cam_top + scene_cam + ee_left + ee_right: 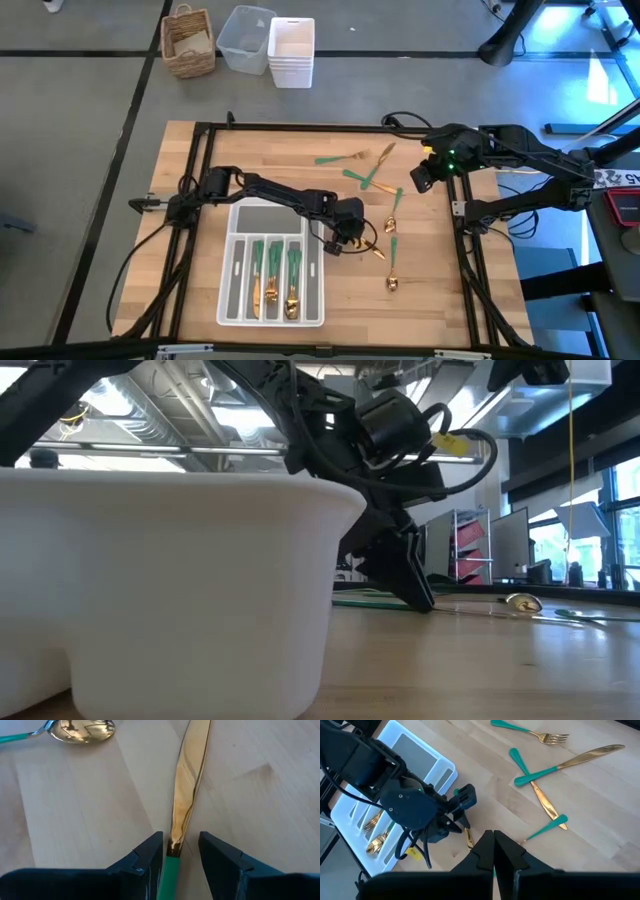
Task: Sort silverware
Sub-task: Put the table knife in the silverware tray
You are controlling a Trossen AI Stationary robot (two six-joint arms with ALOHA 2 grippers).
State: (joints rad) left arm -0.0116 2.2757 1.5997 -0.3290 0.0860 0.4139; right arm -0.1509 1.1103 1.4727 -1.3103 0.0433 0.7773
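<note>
Silverware (372, 177) with gold heads and green handles lies scattered across the wooden surface (430, 290), while several pieces already sit in the slots of a white organizer tray (231, 300). The left tool (350, 236) is down on the surface just beside the tray's right side, its fingers (145, 860) parted on either side of a knife (186, 795) where blade meets handle, a spoon (80, 730) lying near. The right tool (494, 851) hangs closed and empty, raised over the far right of the surface.
</note>
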